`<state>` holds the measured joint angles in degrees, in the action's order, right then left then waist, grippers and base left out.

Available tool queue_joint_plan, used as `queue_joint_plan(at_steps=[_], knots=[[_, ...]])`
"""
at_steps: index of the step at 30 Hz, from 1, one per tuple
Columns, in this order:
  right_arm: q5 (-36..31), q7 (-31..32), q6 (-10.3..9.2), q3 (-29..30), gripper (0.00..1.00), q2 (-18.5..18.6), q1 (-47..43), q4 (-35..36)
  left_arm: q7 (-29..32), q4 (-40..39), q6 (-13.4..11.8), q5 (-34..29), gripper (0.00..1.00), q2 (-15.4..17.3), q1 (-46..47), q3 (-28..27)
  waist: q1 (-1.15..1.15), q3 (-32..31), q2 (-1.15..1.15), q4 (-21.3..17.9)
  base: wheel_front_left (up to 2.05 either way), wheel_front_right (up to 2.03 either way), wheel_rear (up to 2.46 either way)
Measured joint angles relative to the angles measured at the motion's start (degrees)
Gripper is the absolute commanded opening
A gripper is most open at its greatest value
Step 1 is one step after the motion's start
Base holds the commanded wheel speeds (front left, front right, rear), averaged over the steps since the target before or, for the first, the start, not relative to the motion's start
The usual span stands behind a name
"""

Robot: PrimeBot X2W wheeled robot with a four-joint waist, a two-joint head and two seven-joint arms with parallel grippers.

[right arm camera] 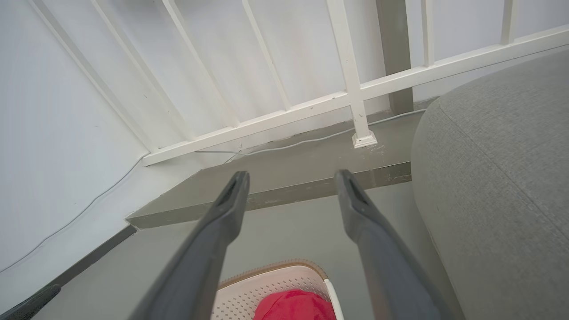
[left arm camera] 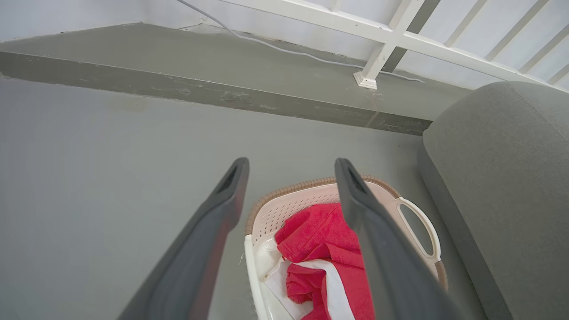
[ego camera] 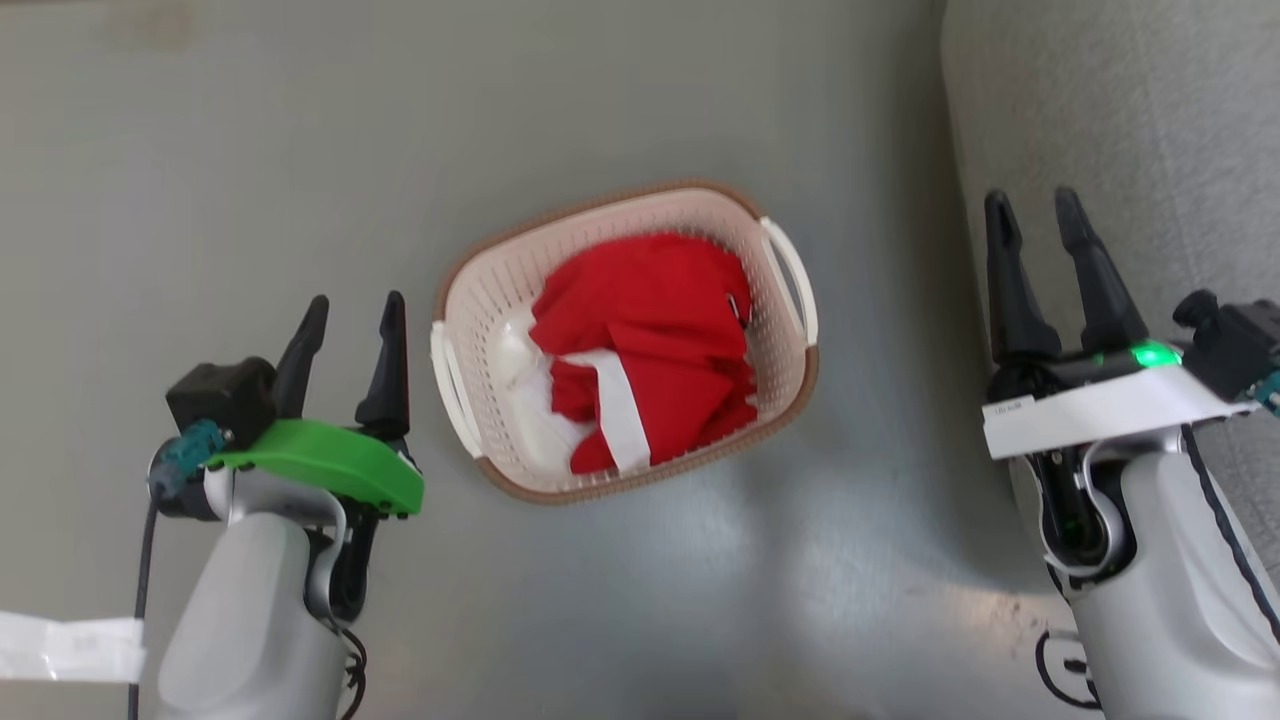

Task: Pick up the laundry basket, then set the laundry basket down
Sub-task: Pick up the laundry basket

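The laundry basket (ego camera: 487,290) sits on the floor (ego camera: 250,150) between the left gripper (ego camera: 355,305) and right gripper (ego camera: 1033,200), both wide open, empty. Stiff plastic, probably light with that red cloth (ego camera: 650,330); I'd grab the loop handles (ego camera: 790,270)

1. The laundry basket (ego camera: 485,300) looks like smooth cream plastic, perforated, with a brown woven-look rim.
2. The red cloth (ego camera: 650,320) inside it looks soft and matt, like towelling.
3. The floor (ego camera: 250,150) is smooth and grey, with a dull sheen where light falls.
4. The sofa (ego camera: 1120,120) is covered in matt grey woven fabric.
5. The left gripper (ego camera: 355,300) and right gripper (ego camera: 1032,197) have what look like matt dark plastic fingers.
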<state>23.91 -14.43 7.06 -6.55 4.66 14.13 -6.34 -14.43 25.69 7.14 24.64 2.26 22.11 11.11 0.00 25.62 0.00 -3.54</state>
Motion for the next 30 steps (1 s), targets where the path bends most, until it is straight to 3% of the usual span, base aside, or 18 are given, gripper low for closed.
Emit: queue_joint_plan(at_steps=[9, 30], knots=[[0.4, 0.0, 0.00, -1.4, 1.00, -0.3, 3.5, 1.3, 0.3, 8.3, 0.0, 2.7, 1.00, 0.1, 5.4, -0.7, 0.00, 6.8, 0.00, -0.8, 0.00, 0.00, 0.00], [1.6, 0.0, 0.01, -3.4, 1.00, -1.1, 9.2, 1.5, 9.3, 23.2, 0.0, 7.3, 1.00, 1.3, 17.2, -1.8, 0.00, 19.2, 0.00, -4.6, 0.00, 0.00, 0.00]])
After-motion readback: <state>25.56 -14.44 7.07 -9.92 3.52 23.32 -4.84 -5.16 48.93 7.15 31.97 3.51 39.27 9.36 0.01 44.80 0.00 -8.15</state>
